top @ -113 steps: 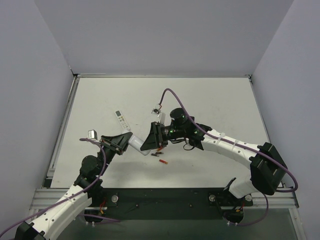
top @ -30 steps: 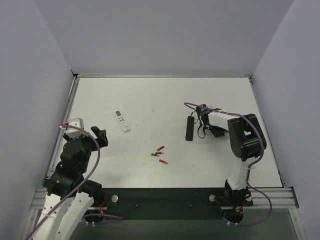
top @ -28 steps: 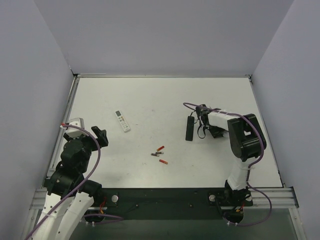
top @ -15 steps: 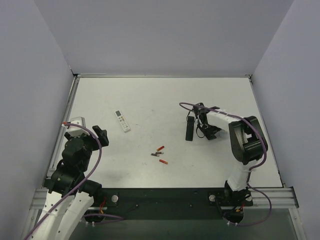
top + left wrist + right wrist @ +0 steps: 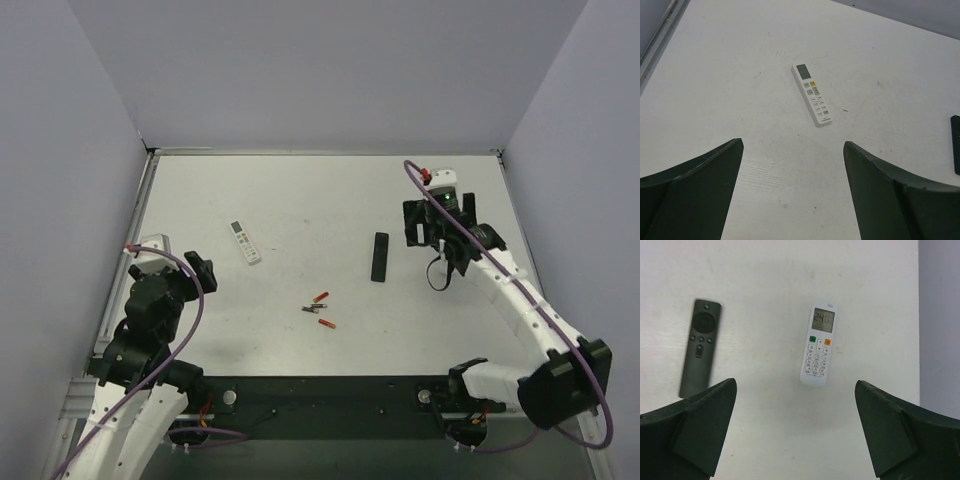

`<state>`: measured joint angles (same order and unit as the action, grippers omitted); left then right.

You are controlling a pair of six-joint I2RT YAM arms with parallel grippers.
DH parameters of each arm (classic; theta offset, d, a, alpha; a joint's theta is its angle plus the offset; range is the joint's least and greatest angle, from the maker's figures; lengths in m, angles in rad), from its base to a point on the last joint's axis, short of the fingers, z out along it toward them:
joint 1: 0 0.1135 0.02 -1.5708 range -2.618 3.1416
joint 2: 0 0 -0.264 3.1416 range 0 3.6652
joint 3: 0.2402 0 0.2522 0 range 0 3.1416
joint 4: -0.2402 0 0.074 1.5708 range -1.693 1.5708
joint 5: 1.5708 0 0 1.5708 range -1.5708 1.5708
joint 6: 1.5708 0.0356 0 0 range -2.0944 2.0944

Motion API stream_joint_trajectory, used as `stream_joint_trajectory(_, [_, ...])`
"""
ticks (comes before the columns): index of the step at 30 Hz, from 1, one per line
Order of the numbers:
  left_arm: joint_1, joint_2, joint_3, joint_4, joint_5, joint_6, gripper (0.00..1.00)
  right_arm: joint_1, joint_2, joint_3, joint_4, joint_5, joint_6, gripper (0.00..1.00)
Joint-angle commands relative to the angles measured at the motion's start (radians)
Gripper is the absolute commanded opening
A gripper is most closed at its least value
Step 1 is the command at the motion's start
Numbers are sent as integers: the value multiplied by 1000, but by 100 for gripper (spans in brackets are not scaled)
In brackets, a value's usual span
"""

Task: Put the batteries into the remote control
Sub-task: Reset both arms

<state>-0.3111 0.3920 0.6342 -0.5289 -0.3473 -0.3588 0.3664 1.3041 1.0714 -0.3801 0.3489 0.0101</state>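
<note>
R fingers (image 5: pixel 695 427) lifted off small white remote (image 5: pixel 379 257), now spread; L fingers (image 5: pixel 692 192) spread as before.

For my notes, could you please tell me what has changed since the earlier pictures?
The right fingers opened, let go of the small white rectangular remote with digits on its screen and lifted away toward the far right. The left arm drew back. The slim black remote, the other white remote and the red cells stayed put.
</note>
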Motion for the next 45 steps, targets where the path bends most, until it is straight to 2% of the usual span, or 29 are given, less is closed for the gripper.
stream_joint_trajectory(1, [9, -27, 1, 38, -10, -5, 93, -23, -236, -86, 73, -18, 229, 100])
stream_joint_trajectory(4, [13, -39, -1, 41, -21, -14, 93, -30, -403, -149, 101, 34, 302, 100])
stream_joint_trajectory(10, [18, -107, -10, 47, -45, -37, 97, -34, -728, -246, 101, 114, 343, 100])
stream_joint_trajectory(17, [15, -171, -33, 72, -65, -60, 97, -35, -936, -309, 84, 87, 323, 100])
stream_joint_trajectory(23, [18, -99, -30, 63, -45, -108, 97, -34, -1091, -350, 34, 47, 312, 100])
stream_joint_trajectory(28, [18, -27, -25, 66, -55, -132, 97, -30, -1232, -418, 35, 38, 239, 100])
stream_joint_trajectory(34, [20, 13, -24, 63, -85, -121, 97, -29, -1342, -493, 82, 44, 214, 100])
stream_joint_trajectory(39, [27, -7, -30, 64, -111, -111, 97, -29, -1365, -510, 87, 87, 218, 100])
stream_joint_trajectory(45, [41, -41, -37, 70, -114, -108, 97, -30, -1372, -513, 95, 52, 191, 100])
